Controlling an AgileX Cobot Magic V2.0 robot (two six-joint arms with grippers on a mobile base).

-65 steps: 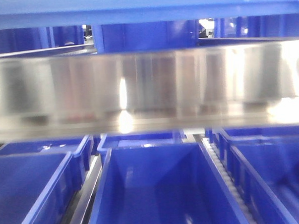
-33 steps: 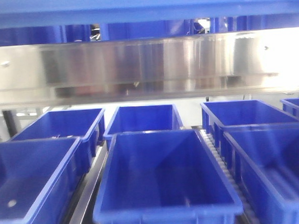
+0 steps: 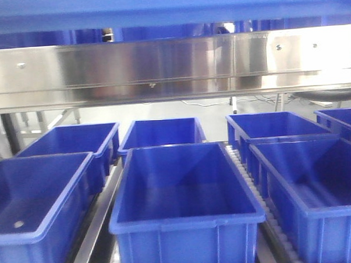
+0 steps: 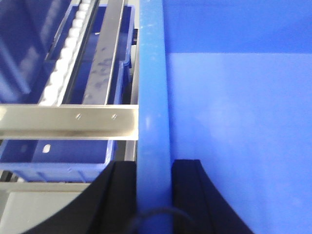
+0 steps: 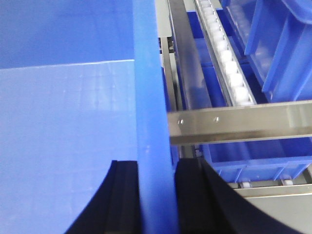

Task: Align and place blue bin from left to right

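Note:
The blue bin (image 4: pixel 234 107) fills most of both wrist views. Its left rim (image 4: pixel 153 97) runs straight up the left wrist view, and my left gripper (image 4: pixel 154 163) is shut on it, one black finger (image 4: pixel 122 195) outside the wall and one inside. In the right wrist view my right gripper (image 5: pixel 155 163) is shut on the opposite rim (image 5: pixel 148 97) in the same way, above the pale blue floor of the blue bin (image 5: pixel 63 136). A blurred blue band (image 3: pixel 170 6) crosses the top of the front view; I cannot tell whether it belongs to this bin.
A steel cross rail (image 3: pixel 173 67) spans the rack. Below it several open blue bins sit in rows on roller tracks, the middle one (image 3: pixel 187 192) nearest. White rollers (image 4: pixel 63 63) and a steel bar (image 4: pixel 68 121) lie left of the held rim; rollers (image 5: pixel 229 63) and another bar (image 5: pixel 243 122) lie right.
In the front view the steel rail has risen and narrowed. The lower bins have come fully into sight and look smaller and sharper.

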